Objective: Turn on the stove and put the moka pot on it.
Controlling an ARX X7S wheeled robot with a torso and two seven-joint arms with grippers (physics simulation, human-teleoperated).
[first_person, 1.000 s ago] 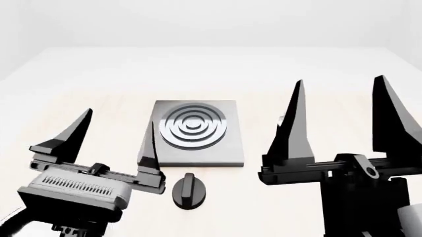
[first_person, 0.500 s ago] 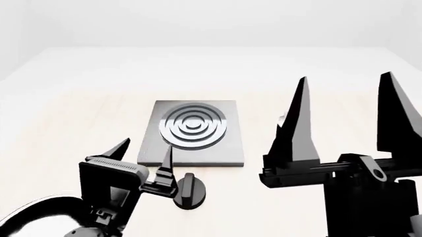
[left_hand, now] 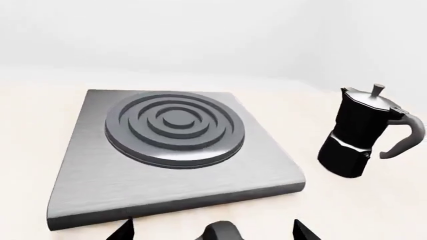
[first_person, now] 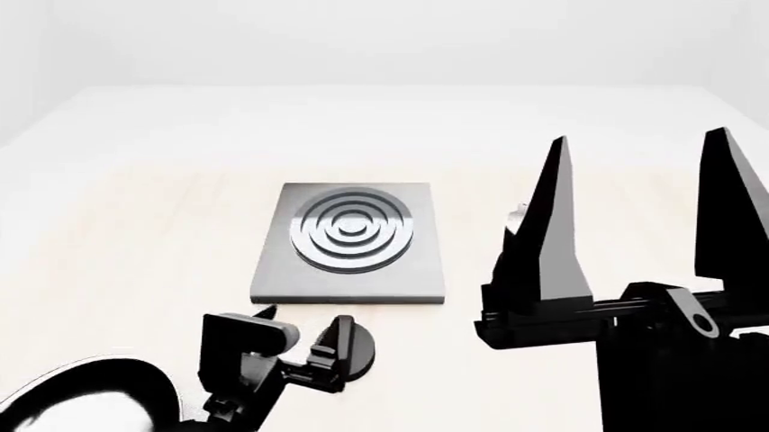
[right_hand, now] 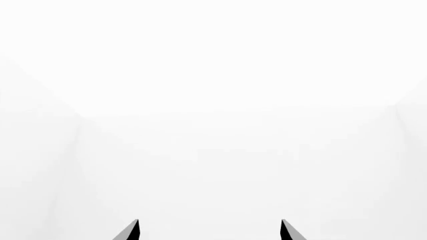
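Jaws of left gripper (first_person: 301, 337) wide apart — knob (first_person: 346, 346) between.

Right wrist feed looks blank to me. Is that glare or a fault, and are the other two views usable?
Right wrist view: no fault visible, it faces flat white background, with only two dark fingertips showing. Left wrist view: sharp and evenly lit, stove and moka pot clear. Head view: usable, but the right gripper hides nearly all of the pot.
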